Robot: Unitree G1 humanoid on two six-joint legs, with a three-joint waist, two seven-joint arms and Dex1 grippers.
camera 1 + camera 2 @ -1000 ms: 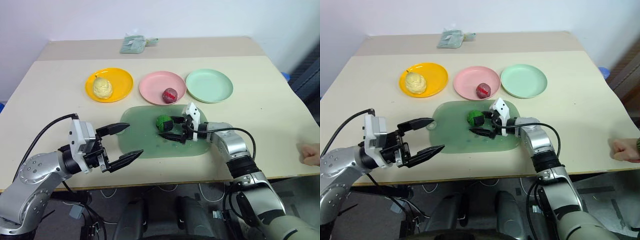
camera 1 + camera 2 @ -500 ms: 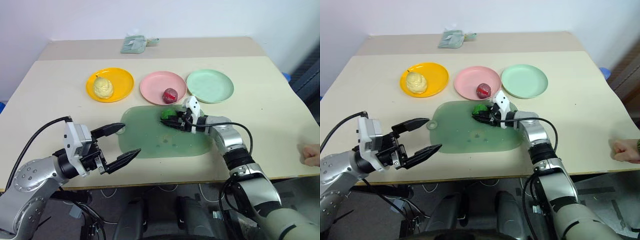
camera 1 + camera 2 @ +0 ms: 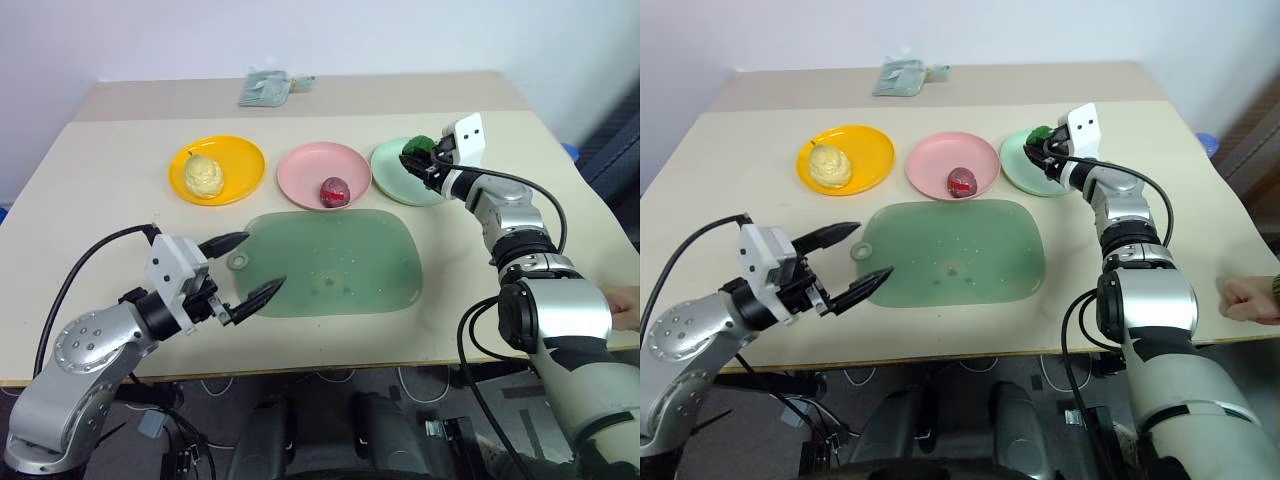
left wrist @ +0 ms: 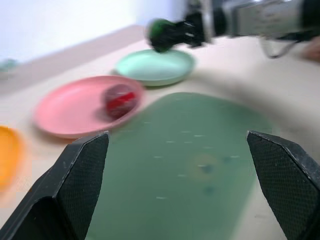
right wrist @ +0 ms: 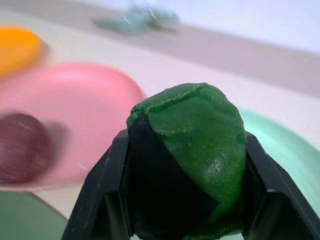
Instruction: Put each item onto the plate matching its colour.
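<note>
1. Right tool point(image 3: 422, 160) is clamped on the green-and-black ball point(image 5: 192, 150), holding it up over the near-left edge of the mint green plate point(image 3: 405, 178). The ball isn't sitting on the plate.
2. Left tool point(image 3: 250, 268) has its two fingers spread wide with nothing between them, hovering over the near-left corner of the translucent green mat point(image 3: 335, 262).
3. The held ball is lumpy, bright green on top with a black patch on the side, wedged between the black fingers point(image 5: 107, 185).
4. Pale yellow lumpy ball point(image 3: 203, 175) with its little stem sits on the orange-yellow plate point(image 3: 245, 160). Dark red ball point(image 3: 334, 190) sits on the pink plate point(image 3: 305, 170), towards the near side.
5. Plates are in a row, pink and mint nearly touching, orange-yellow a bit apart. The mat lies just in front of them, and the desk point(image 3: 110, 200) has open room on both sides.
6. Count: three plates, three balls, one mat, plus a small greenish bundle point(image 3: 268, 87) near the far edge.
</note>
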